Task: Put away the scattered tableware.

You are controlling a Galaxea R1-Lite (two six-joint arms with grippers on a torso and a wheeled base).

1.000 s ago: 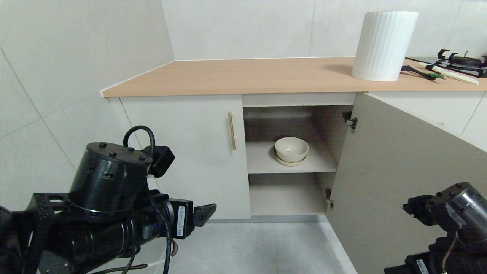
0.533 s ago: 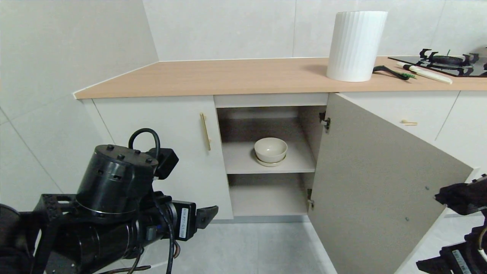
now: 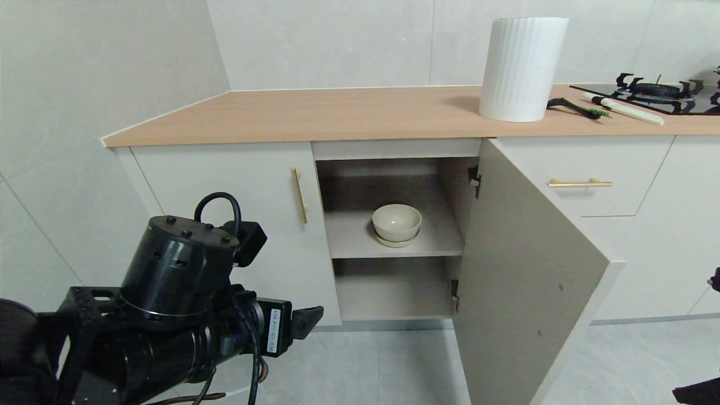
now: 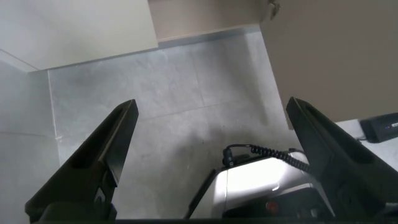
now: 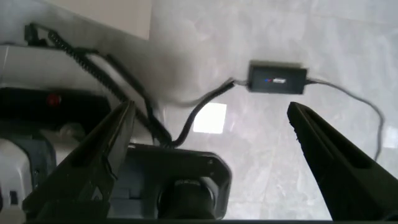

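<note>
Bowl (image 3: pixel 396 221): cream, glossy, round, with a plain rim and a narrow foot. It stands upright, mouth up, so its axis runs vertical. It sits on a plate (image 3: pixel 395 243) of like colour, whose edge shows as a thin ring around the bowl's base.

Both rest on the upper shelf (image 3: pixel 354 242) of the cabinet (image 3: pixel 394 149), near the middle of the shelf and apart from the side walls. The right door (image 3: pixel 523 270) hangs wide open. The left door, with a brass handle (image 3: pixel 298 194), is closed.

On the counter (image 3: pixel 337 115) above, a white ribbed cylinder (image 3: pixel 520 67) stands upright. Just beside it, towards the hob (image 3: pixel 652 90), lie a black-handled tool (image 3: pixel 574 107) and a pale stick (image 3: pixel 624 108).

Left gripper (image 4: pixel 211 106): low, in front of the closed door, over the grey floor (image 4: pixel 174 87). Its fingers are spread wide and grasp nothing. A white label (image 3: pixel 274 337) on the left arm carries print too small to read.

Right gripper (image 5: pixel 210 107): fingers likewise spread and unloaded, above the floor, where a black adapter (image 5: pixel 278 78) lies with its cable.
</note>
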